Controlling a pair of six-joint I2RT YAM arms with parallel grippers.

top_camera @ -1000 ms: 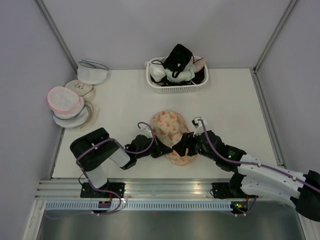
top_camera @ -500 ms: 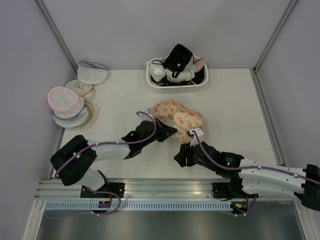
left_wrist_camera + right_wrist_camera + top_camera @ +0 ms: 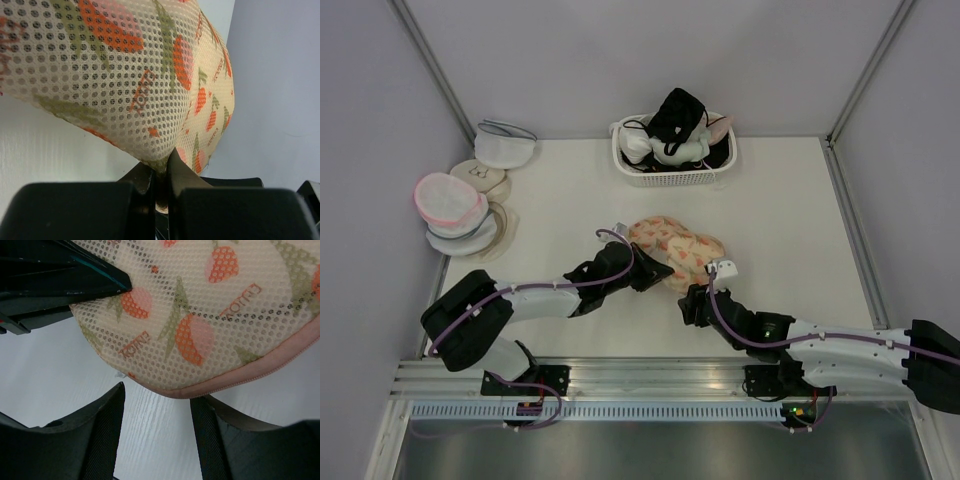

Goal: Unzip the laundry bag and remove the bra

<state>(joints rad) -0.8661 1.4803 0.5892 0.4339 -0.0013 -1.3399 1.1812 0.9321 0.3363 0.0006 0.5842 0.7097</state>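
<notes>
A white basket sits at the far side of the table, with black clothes on top. Round mesh bags sit on the left.

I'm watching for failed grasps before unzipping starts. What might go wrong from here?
1. The left jaws pinch only a thin fold of mesh on the laundry bag; a pull on the zip may slide it free.
2. The right jaws stand open at the peach zip edging, and no zip pull shows, so they may close on fabric instead.
</notes>
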